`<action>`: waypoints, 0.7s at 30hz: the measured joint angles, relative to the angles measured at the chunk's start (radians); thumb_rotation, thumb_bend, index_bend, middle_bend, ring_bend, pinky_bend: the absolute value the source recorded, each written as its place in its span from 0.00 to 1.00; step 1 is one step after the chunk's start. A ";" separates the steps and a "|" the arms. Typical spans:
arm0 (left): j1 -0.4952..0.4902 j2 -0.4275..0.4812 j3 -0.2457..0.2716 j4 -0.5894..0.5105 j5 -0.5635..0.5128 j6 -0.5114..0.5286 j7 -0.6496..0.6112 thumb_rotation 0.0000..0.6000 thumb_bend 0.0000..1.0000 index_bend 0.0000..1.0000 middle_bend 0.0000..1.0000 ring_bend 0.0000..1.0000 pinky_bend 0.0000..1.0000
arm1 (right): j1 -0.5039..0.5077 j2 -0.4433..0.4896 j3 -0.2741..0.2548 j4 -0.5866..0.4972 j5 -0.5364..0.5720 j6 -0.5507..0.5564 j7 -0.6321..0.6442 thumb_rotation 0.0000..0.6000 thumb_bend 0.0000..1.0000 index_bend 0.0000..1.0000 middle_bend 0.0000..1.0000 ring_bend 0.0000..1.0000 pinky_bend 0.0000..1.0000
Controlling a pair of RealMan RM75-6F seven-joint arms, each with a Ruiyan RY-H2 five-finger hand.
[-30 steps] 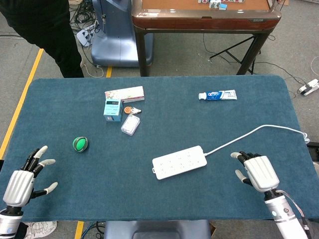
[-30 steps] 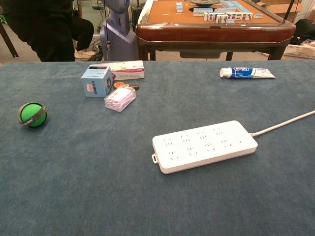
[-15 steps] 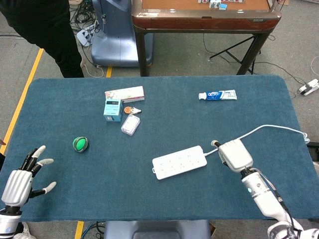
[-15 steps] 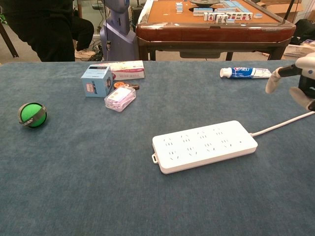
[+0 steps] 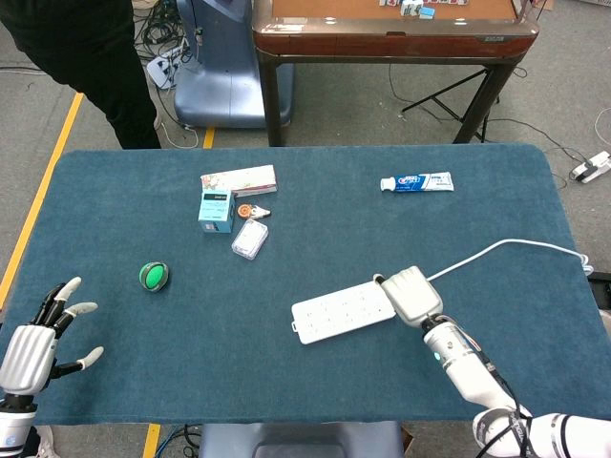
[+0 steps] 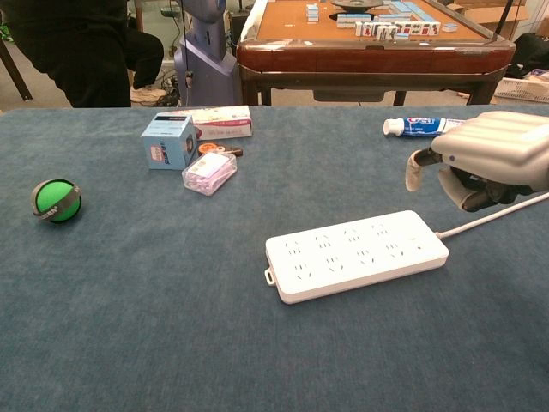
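Observation:
A white power strip (image 5: 339,313) (image 6: 356,253) lies right of centre on the blue tablecloth, and its white cable (image 5: 496,250) (image 6: 493,219) runs off to the right edge. My right hand (image 5: 410,296) (image 6: 485,159) hovers just above the strip's cable end, palm down and fingers loosely bent, holding nothing. My left hand (image 5: 33,334) sits at the near left corner with its fingers spread and empty; it shows only in the head view. The green ball (image 5: 153,277) (image 6: 56,200) is the thing nearest to it.
A blue carton (image 5: 217,210) (image 6: 167,142), a long white box (image 5: 239,179) (image 6: 219,122) and a clear plastic case (image 5: 250,239) (image 6: 209,172) cluster at the far left. A toothpaste tube (image 5: 416,182) (image 6: 429,127) lies at the far right. A mahjong table (image 5: 391,29) stands beyond.
My right hand has travelled from the near right corner leftwards and forwards to above the power strip's cable end. The left hand has slid slightly toward the near left corner.

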State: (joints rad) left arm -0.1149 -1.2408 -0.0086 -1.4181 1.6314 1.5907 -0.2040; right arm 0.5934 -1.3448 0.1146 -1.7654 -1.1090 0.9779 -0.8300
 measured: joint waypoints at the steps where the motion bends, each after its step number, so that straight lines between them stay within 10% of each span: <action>1: 0.000 0.000 0.000 0.000 -0.001 0.000 -0.001 1.00 0.13 0.36 0.04 0.05 0.40 | 0.006 -0.005 -0.005 0.002 0.009 -0.001 -0.008 1.00 0.84 0.31 1.00 1.00 1.00; 21: 0.002 0.002 -0.004 0.002 -0.006 -0.002 -0.005 1.00 0.13 0.36 0.04 0.05 0.40 | 0.066 -0.050 -0.073 0.030 0.105 0.010 -0.058 1.00 0.85 0.31 1.00 1.00 1.00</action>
State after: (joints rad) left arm -0.1126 -1.2388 -0.0121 -1.4164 1.6254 1.5890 -0.2090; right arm 0.6589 -1.3944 0.0415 -1.7349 -1.0040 0.9875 -0.8876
